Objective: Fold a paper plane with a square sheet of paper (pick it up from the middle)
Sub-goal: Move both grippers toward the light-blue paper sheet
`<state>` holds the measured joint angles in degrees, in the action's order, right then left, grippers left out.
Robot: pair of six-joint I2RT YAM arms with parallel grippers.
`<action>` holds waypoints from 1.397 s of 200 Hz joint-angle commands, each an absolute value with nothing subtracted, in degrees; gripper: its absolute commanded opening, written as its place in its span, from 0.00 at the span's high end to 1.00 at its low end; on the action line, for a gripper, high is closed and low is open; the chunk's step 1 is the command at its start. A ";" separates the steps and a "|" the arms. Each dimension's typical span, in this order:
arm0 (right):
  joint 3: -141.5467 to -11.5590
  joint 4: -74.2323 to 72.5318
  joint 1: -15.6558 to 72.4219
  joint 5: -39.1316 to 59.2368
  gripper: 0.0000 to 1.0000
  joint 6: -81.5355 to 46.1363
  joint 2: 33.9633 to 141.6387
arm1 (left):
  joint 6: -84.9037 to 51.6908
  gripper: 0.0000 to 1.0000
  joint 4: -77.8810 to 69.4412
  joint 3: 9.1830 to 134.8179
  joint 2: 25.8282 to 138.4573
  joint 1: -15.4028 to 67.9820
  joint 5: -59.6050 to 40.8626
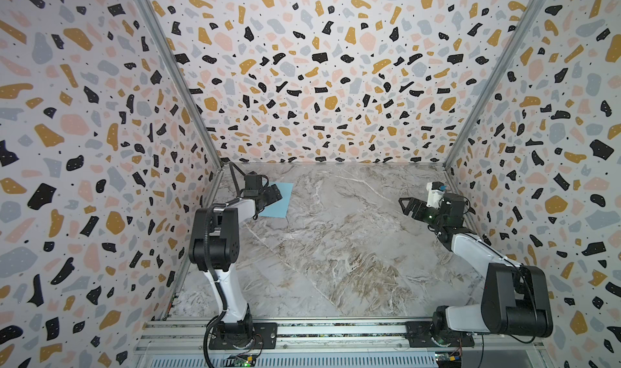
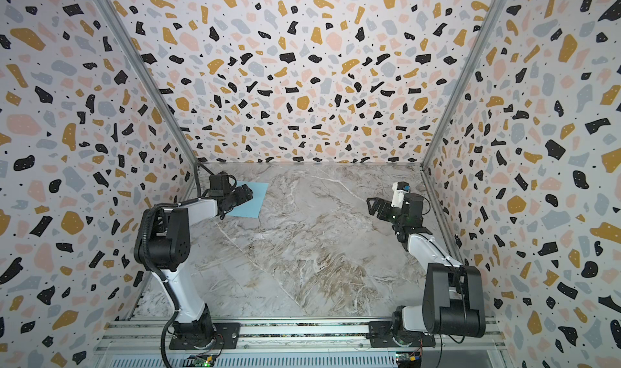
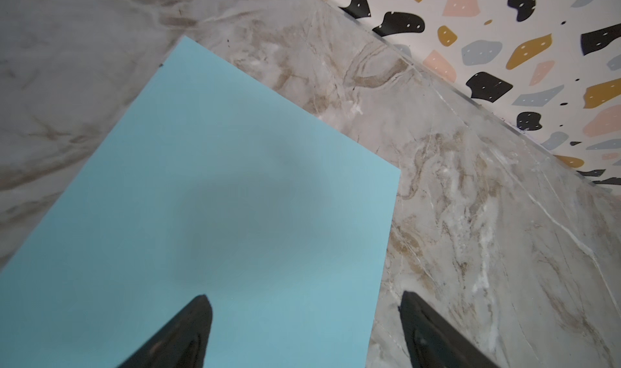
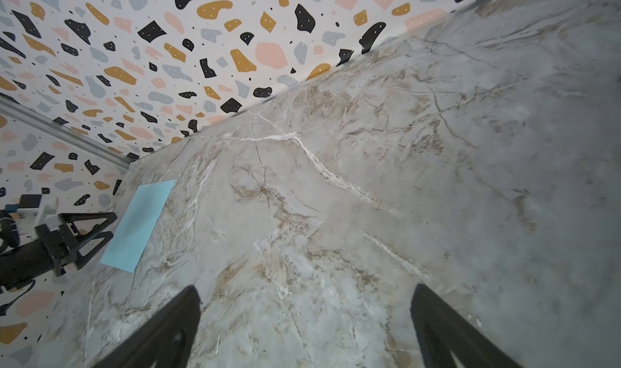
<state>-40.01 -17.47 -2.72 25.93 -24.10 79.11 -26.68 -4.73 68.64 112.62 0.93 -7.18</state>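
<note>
Left wrist view: the left fingers (image 3: 188, 332) stand apart above the square sheet of paper (image 3: 218, 181). One fingertip is over the light blue surface and its partner is past the sheet's edge, over the bare marble-patterned table (image 3: 470, 215). A soft shadow falls on the paper ahead of them. Neither tip touches the sheet.

The sheet lies flat and uncreased directly beneath these fingers, and ahead of them it runs towards the speckled wall (image 3: 504, 47). Both top views show the left fingers (image 1: 274, 195) (image 2: 245, 193) covering part of the sheet (image 1: 280, 203) (image 2: 255, 203). The right fingers (image 1: 408, 205) (image 2: 376, 206) are held well apart from it, across open table.

The right wrist view shows the right fingers (image 4: 168, 332) spread wide over empty marble. The paper (image 4: 137, 225) is far ahead of them, beside the left fingers (image 4: 90, 232).

The open stance on the left looks like preparation for a pinch. Because the task asks for a pick-up from the middle, the fingers probably need to move further in over the sheet before they close. The right fingers appear to be kept clear so the first grasp is not crowded, ready to help once folding starts. No crease shows yet, so the work is at its opening step. Thin paper lying flush on a smooth table may slide or buckle instead of lifting.
</note>
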 commanded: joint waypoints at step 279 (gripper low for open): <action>-42.41 -2.29 29.17 24.37 0.13 -37.10 82.47 | -35.23 0.12 9.15 50.41 88.88 33.13 -13.58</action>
